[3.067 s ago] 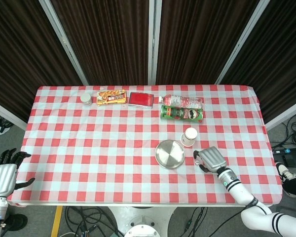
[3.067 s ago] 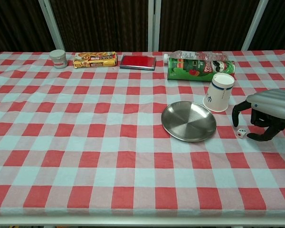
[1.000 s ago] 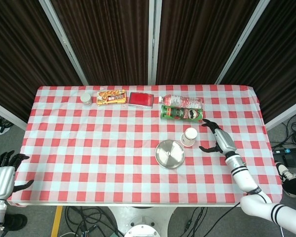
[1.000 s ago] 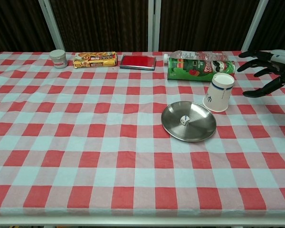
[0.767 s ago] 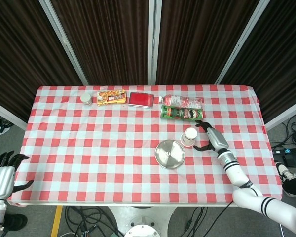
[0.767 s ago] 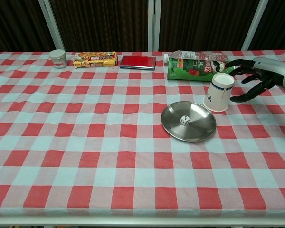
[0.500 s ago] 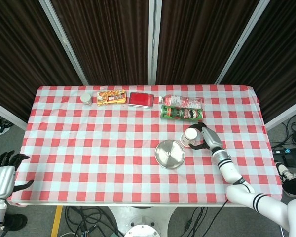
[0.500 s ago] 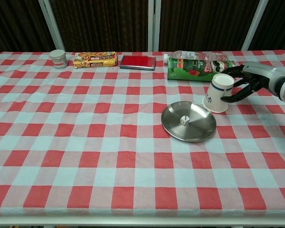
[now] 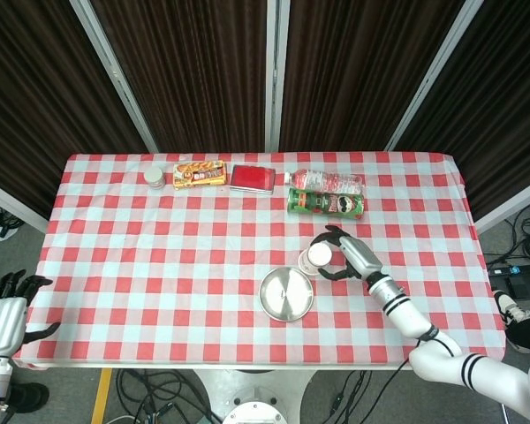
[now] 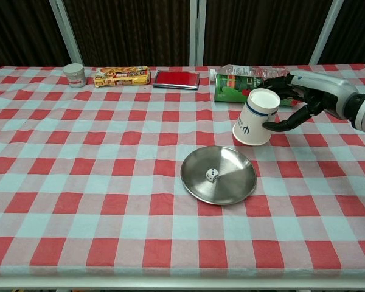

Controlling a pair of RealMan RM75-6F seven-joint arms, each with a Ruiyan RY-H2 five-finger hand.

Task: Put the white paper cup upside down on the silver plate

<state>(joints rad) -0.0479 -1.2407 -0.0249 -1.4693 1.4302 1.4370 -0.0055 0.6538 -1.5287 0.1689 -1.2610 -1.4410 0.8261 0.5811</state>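
Note:
The white paper cup (image 10: 253, 118) stands mouth down and tilted on the cloth, just beyond the far right rim of the silver plate (image 10: 231, 185). My right hand (image 10: 299, 97) grips the cup from its right side, fingers behind it and the thumb in front. In the head view the cup (image 9: 318, 257) sits between the plate (image 9: 286, 300) and the right hand (image 9: 352, 253). A small white die (image 10: 212, 175) lies in the plate. My left hand (image 9: 2, 320) hangs off the table's near left corner, fingers spread and holding nothing.
A green chip can (image 10: 238, 87) and a clear water bottle (image 10: 246, 71) lie just behind the cup. A red case (image 10: 176, 79), a snack box (image 10: 121, 76) and a small jar (image 10: 75, 75) line the far edge.
My right hand closed around the cup and carried it left and nearer. The plate with the die slid left and toward the front edge. The left hand stayed still.

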